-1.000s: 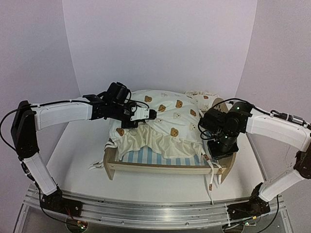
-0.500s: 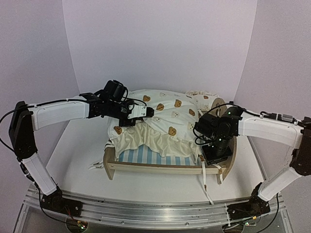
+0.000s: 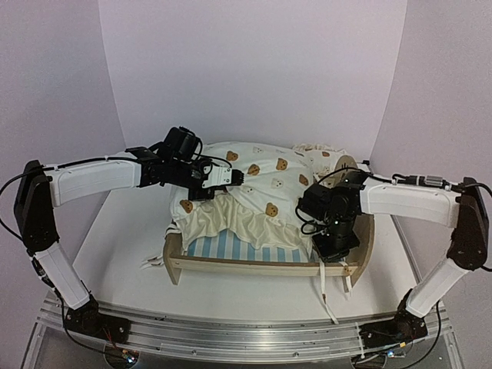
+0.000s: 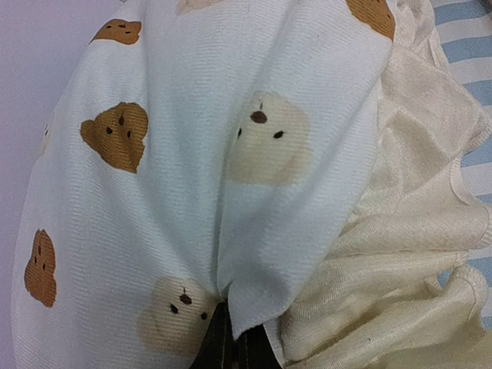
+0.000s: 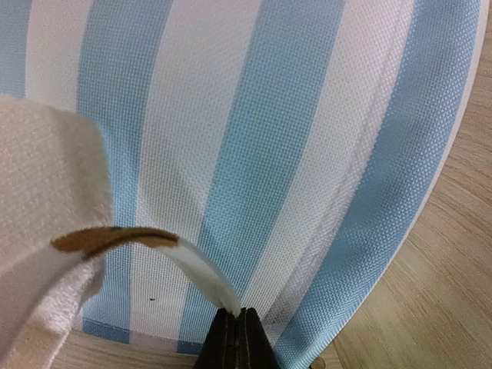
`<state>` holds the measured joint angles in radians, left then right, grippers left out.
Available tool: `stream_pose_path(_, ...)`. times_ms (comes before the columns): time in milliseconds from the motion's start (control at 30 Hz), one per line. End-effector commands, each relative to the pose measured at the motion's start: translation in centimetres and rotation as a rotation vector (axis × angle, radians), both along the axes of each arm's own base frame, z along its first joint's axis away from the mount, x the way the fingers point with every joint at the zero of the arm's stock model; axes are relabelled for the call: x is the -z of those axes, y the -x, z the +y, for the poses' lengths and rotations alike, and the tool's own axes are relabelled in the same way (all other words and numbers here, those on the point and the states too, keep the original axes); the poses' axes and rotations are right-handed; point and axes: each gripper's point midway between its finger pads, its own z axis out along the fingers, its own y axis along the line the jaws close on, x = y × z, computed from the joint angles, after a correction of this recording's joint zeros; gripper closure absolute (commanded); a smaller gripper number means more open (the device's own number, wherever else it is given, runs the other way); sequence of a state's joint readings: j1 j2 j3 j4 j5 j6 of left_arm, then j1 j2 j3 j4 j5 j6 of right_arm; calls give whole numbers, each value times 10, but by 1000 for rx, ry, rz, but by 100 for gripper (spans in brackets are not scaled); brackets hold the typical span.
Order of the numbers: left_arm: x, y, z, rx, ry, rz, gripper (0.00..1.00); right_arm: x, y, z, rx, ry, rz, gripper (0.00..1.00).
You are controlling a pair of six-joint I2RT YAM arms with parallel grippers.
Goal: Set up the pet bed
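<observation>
The pet bed (image 3: 254, 267) stands mid-table, with its striped base (image 3: 231, 247) showing at the front and the headboard (image 3: 367, 231) on the right. The cream bear-print cushion (image 3: 265, 184) lies bunched and lifted over it. My left gripper (image 3: 240, 178) is shut on a fold of the cushion (image 4: 192, 138), its fingertips (image 4: 231, 342) pinching the cloth. My right gripper (image 3: 334, 242) is low by the headboard and is shut (image 5: 237, 319) on a white tie strap (image 5: 196, 269) of the cushion, over the striped base (image 5: 254, 115). The small pillow (image 3: 319, 156) lies at the back right.
White tie straps hang over the front rail (image 3: 327, 292) and lie on the table at the bed's right corner. The wooden frame edge (image 5: 438, 307) curves beside my right gripper. The cushion's cream underside (image 4: 400, 254) hangs in ruffles. White walls enclose the table.
</observation>
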<state>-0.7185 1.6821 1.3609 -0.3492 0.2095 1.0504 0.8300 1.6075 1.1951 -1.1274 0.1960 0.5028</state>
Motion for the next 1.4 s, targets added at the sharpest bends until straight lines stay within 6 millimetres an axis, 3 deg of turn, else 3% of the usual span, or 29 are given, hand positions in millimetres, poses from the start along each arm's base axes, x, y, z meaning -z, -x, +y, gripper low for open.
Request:
stream_pose_path(0,-26,-7,11,-39,31,-53,100,-12,8,-24,-41,137,36,100)
stream_pose_path(200,-30,-6,8,-33,48,-43,100,-79,-37,-11,-31,96,-209,100)
stream_pose_path(333,-31,-5,7,-31,56,-35,100,-114,-54,-10,-40,68,-337,100)
stream_pose_path(767,-36,-2,3,-24,84,-4,100,-165,-87,-12,-276,158,-540,100)
stream_pose_path(900,-35,0,2,-24,90,15,100,-160,-86,-16,-309,180,-546,100)
stream_pose_path(1067,-33,5,1,-16,94,39,100,-127,-71,-18,-322,112,-526,100)
stream_pose_path(1367,-26,23,-10,17,109,119,100,-74,-27,-37,-100,72,-321,98)
